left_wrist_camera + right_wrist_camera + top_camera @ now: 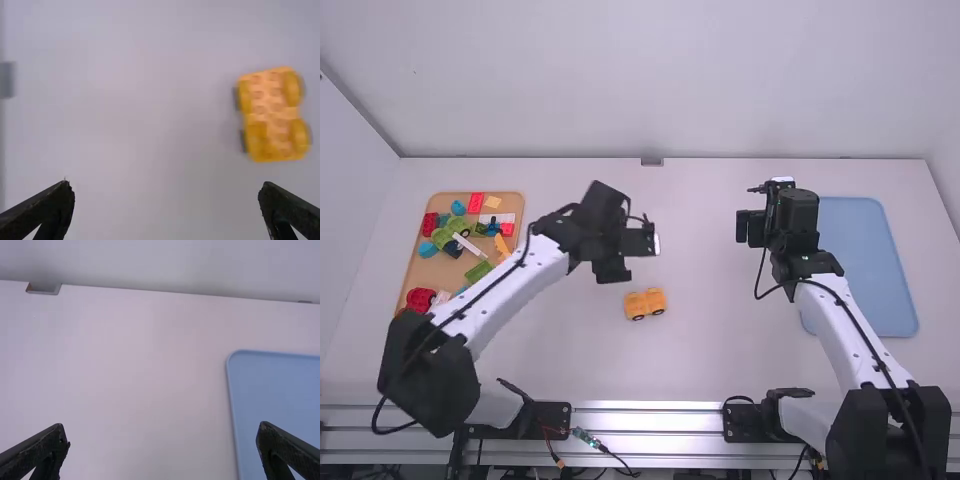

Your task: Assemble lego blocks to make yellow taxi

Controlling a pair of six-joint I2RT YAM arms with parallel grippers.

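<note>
Two arms (510, 297), one orange car base (645, 301), one tan tray (423, 270), one blue tray (865, 265), many blocks (476, 202) — exact count unclear

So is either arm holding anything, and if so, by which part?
Nothing is held: the left gripper and the right gripper both have their fingers apart, nothing between them. The little orange car sits on the table.

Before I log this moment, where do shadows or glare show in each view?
Left wrist view: a faint, soft shadow beside the yellow-orange studded brick car; high view: bright streaks along the silvery metal rail; right wrist view: soft, even light over the white table, no strong glare.
</note>
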